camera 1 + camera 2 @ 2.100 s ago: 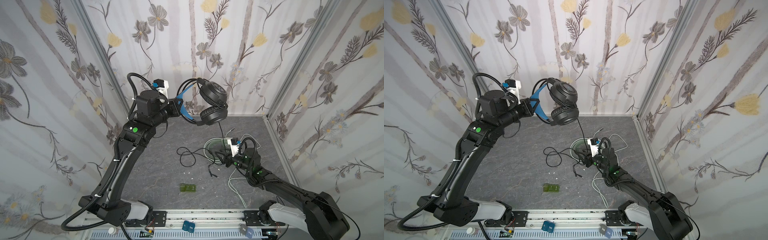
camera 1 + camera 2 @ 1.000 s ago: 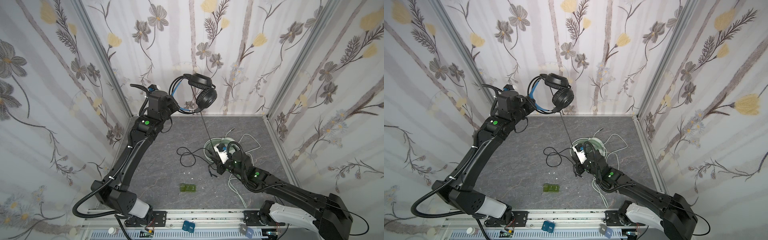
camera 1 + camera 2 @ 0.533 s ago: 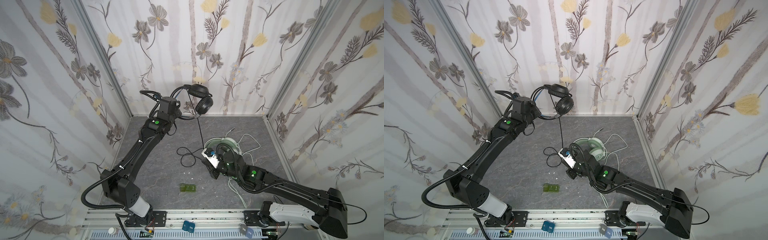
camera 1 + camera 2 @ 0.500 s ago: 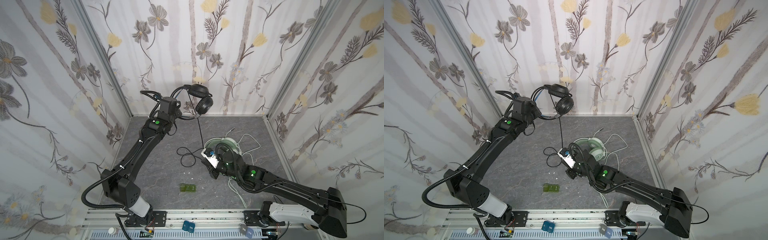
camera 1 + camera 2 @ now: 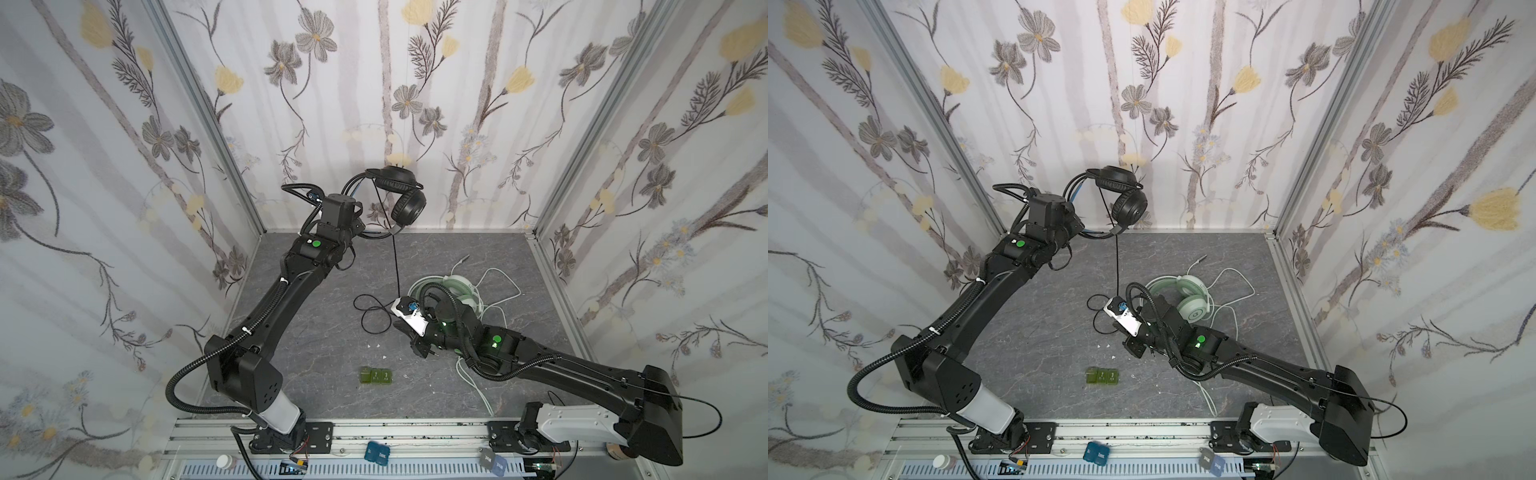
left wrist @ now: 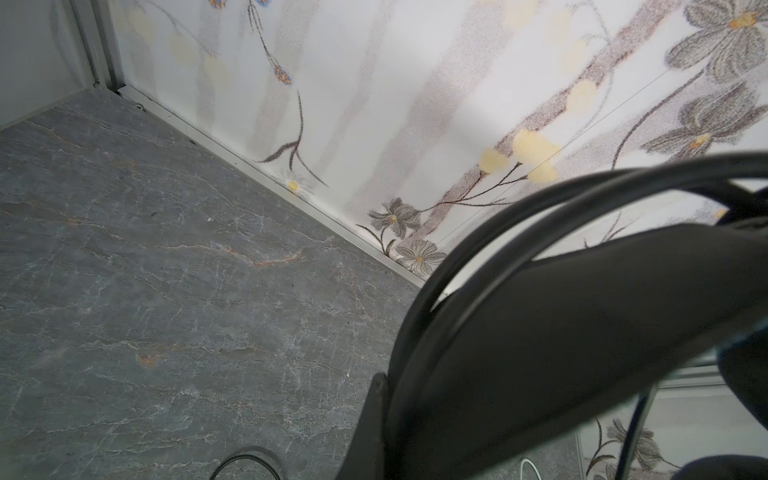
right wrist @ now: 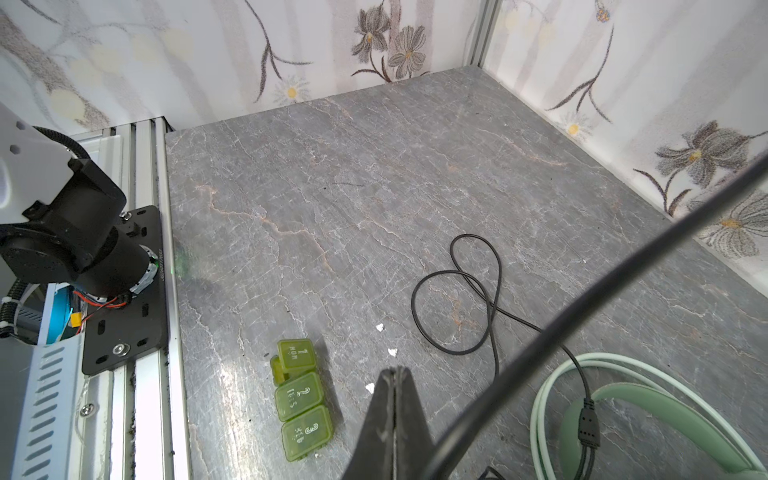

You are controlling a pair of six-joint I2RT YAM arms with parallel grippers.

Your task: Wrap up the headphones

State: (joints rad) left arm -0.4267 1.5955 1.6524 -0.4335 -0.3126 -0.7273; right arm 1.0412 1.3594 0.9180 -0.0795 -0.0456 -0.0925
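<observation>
Our left pincer (image 5: 358,224) clamps the raised black headphones (image 5: 409,208), the right pincer (image 7: 395,370) is shut beside their cable (image 5: 396,266), so we should wind it slowly, keeping light tension.

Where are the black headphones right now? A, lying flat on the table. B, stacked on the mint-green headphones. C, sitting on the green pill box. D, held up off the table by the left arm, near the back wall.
D: in both top views the black headphones hang in the air at the end of the left arm, with only their cable trailing down toward the table.
</observation>
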